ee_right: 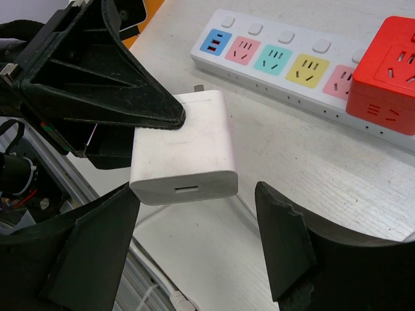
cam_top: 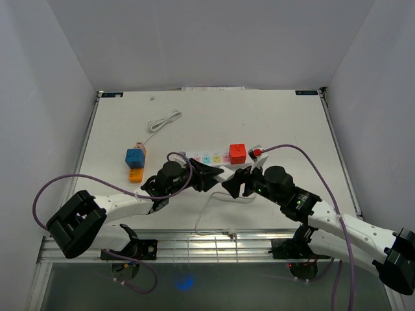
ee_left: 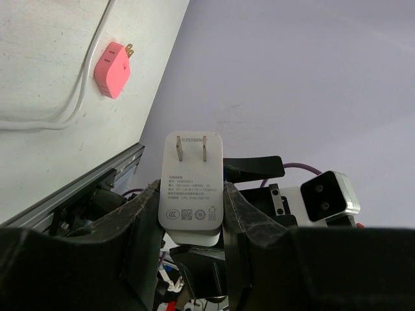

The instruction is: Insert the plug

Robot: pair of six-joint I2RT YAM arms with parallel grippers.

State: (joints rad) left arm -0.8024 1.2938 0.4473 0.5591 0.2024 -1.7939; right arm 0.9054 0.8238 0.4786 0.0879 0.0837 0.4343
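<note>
A white charger plug (ee_left: 192, 170) with two flat prongs is held off the table between my left gripper's fingers (ee_left: 237, 207). My left gripper (ee_left: 192, 197) is shut on it. In the right wrist view the plug (ee_right: 183, 146) hangs well above the table, its USB end facing my right gripper (ee_right: 194, 223), which is open with one jaw on each side of that end. The white power strip (ee_right: 279, 61) with coloured sockets lies beyond it, a red cube adapter (ee_right: 384, 74) plugged in at its right. In the top view both grippers, left (cam_top: 211, 173) and right (cam_top: 238, 180), meet at the plug (cam_top: 225, 172) in front of the strip (cam_top: 211, 157).
Blue (cam_top: 135, 157), orange (cam_top: 135, 175) and pink (cam_top: 139, 146) adapters sit left of the strip. A white cord (cam_top: 163, 122) lies coiled at the back. A thin white cable (cam_top: 206, 217) runs along the near edge. A pink plug (ee_left: 112, 70) lies on the table.
</note>
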